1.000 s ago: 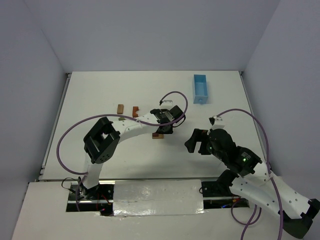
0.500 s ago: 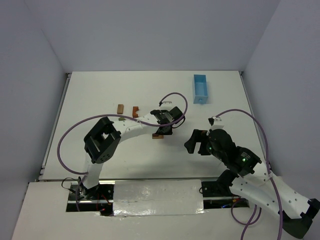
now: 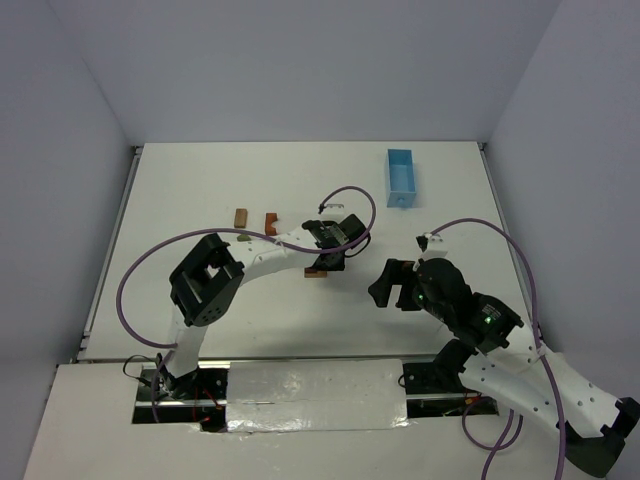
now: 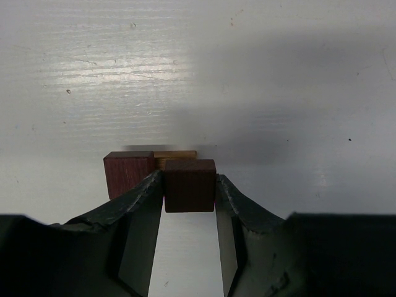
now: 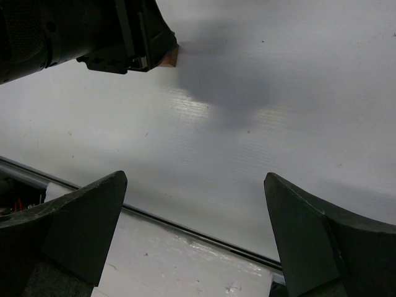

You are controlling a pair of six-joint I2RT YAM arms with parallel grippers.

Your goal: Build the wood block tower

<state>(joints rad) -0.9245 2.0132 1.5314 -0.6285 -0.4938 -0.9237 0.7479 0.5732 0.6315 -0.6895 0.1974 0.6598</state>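
Counted in the top view, left to right: 1 brown block, 1 orange arch and 1 small olive piece loose on the table, then 1 light-blue tray at the far right. Found the wood block tower near the table's middle, under the left gripper — lying low, long axis running left to right. Made out 3 pieces at the left wrist: 1 reddish block, 1 tan piece behind it, 1 dark brown block. Saw the left gripper's fingers clamped on the dark brown block, 1 against each side. Could not tell whether it rested on the others. Saw the right gripper spread wide, gripping nothing — well apart from the tower.
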